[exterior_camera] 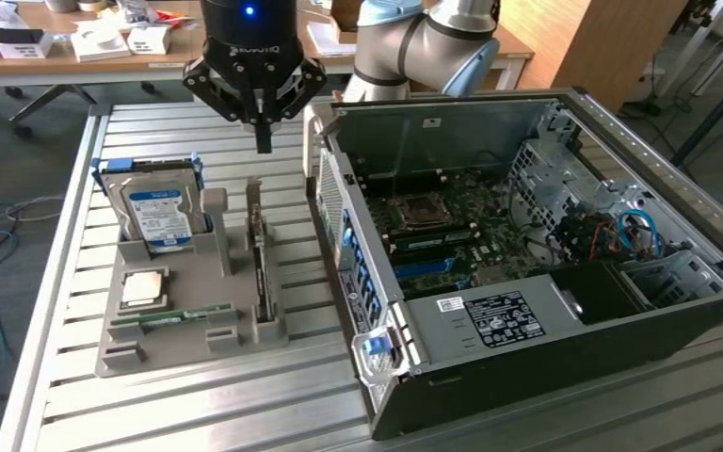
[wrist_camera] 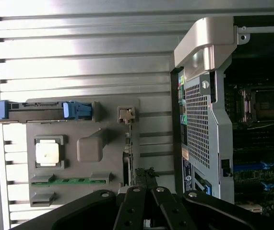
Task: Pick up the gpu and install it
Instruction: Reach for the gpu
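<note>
**Robot arm poised over graphics card, case open and waiting**

We see the gripper (exterior_camera: 263,141) hanging above the far end of a grey parts tray (exterior_camera: 185,353) on a slatted metal table (exterior_camera: 72,395). Its two fingers are pressed together, with nothing between them. The graphics card (exterior_camera: 260,264) has not been lifted. It stands on its long edge in a slot along the side of the tray nearest the computer, with its metal bracket at the far end, below the fingertips and clear of them.

We judge that the upright stance is deliberate: it offers the card's thin top edge to a pinch from straight above.

A hard drive (exterior_camera: 161,212) with a blue label stands upright in the same tray, towards the exterior view's left. A processor chip (exterior_camera: 144,287) lying flat and a green memory stick (exterior_camera: 185,315) standing on its long edge are nearer the camera.

Just beside the tray, the computer case (exterior_camera: 563,348) lies on its side with the panel off. That leaves the motherboard (exterior_camera: 462,226) facing up, probably so a card can be pushed down into it from overhead.
</note>
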